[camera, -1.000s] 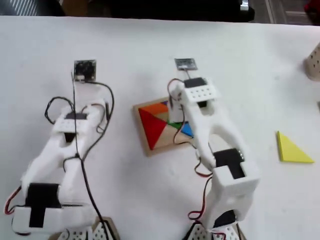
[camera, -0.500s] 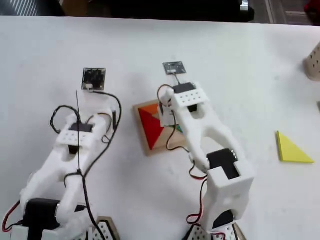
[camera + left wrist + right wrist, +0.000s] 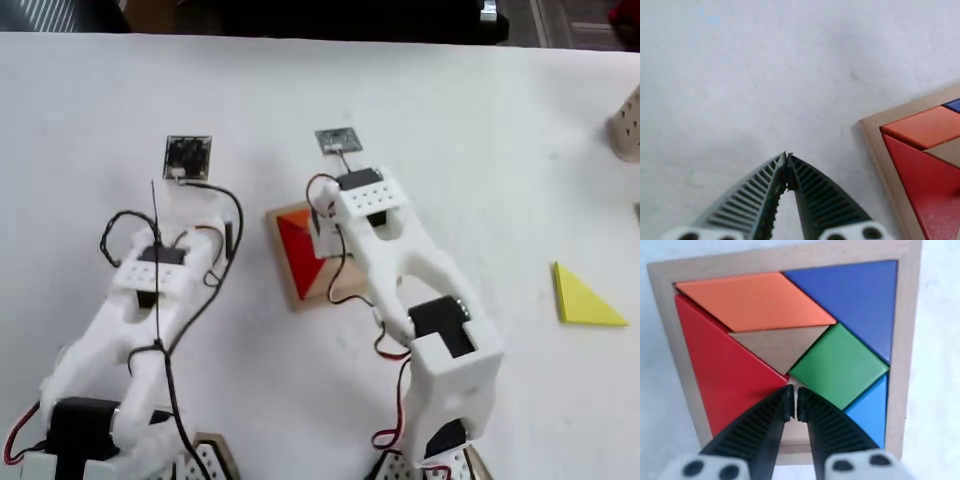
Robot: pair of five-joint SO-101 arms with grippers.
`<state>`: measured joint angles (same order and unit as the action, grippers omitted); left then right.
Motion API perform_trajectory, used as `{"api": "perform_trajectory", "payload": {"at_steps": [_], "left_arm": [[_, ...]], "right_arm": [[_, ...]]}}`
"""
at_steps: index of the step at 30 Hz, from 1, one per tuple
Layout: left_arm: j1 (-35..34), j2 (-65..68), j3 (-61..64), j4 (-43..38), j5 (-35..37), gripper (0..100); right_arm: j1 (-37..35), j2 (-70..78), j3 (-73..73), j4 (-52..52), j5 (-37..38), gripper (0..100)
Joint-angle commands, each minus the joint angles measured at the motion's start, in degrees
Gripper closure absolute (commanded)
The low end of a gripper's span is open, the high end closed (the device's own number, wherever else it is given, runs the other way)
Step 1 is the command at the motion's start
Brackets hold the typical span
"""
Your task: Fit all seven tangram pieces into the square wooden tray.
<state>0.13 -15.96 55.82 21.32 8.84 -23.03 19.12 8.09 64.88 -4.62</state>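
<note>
Jaws pinched together and empty on both arms, right pair point(image 3: 793, 395) over the bare wood beside the green square point(image 3: 840, 365) in the tray point(image 3: 908, 340), perhaps touching it, left pair point(image 3: 788, 160) over worktop point(image 3: 765, 75) beside the tray.

White table point(image 3: 520, 110), dark space beyond its far edge point(image 3: 300, 15), tan perforated object at its right edge point(image 3: 627, 128)
</note>
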Motion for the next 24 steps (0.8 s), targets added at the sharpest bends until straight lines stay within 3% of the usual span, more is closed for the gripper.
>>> {"api": "perform_trajectory", "payload": {"at_steps": [1, 6, 12, 16, 24], "left_arm": [[0.6, -2.6, -0.4, -2.1, -1.8, 97], [0.6, -2.6, -0.4, -2.1, -1.8, 97], [0.5, -2.5, 0.0, -5.0, -1.8, 97], [0.5, -2.5, 0.0, -5.2, -1.8, 97], [0.5, -2.5, 0.0, -5.3, -1.8, 97]], "right_arm": [[0.6, -0.7, -0.6, 0.5, 0.9, 98.1], [3.2, 0.3, -2.6, -0.4, 0.9, 98.1], [9.1, -11.6, -4.9, 11.5, 7.7, 98.1], [19.4, -20.3, 1.7, 11.5, 14.0, 97.8], [43.2, -21.0, 6.6, 5.6, 38.1, 93.1]]}}
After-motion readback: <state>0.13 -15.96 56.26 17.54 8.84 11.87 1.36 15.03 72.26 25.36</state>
